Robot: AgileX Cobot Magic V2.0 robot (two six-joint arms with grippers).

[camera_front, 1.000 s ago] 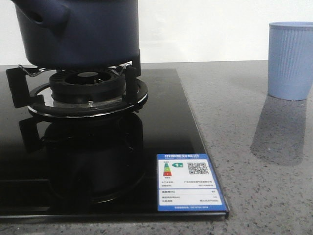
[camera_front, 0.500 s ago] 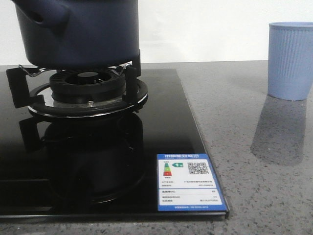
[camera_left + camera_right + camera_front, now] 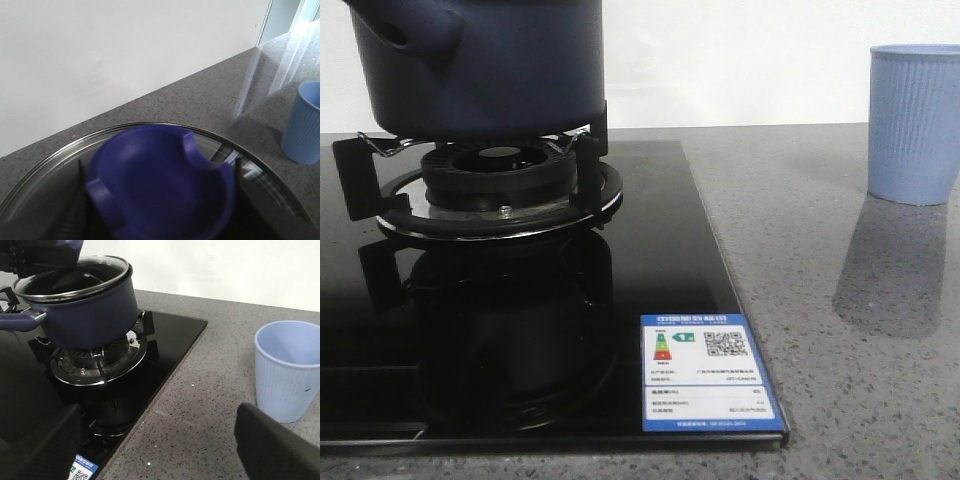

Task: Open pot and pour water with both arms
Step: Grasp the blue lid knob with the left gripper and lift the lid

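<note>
Front view: pot [image 3: 485, 65], matte navy, sits on the burner grate [image 3: 490, 185] in the upper left of the frame, its top cut off by the frame edge. Grate stands on the black glass hob [image 3: 650, 260], which carries an energy label [image 3: 712, 372] at its lower right corner. Pale blue ribbed cup [image 3: 915, 120] stands upright on the grey speckled counter [image 3: 850, 380] at the far right, well apart from the pot.

Right wrist view: pot at upper left on the grate, glass lid [image 3: 75, 277] in place with its metal rim showing; a navy handle points out to the left edge. Cup at right, open mouth up. Right gripper [image 3: 155, 445] wide open, its two dark fingers at the lower corners, holding nothing.

Left wrist view: blurred navy lid knob [image 3: 160, 185] fills the lower centre, directly over the glass lid. Left gripper's fingers are visible, blurred, on both sides of the knob; they are closed around it.
</note>
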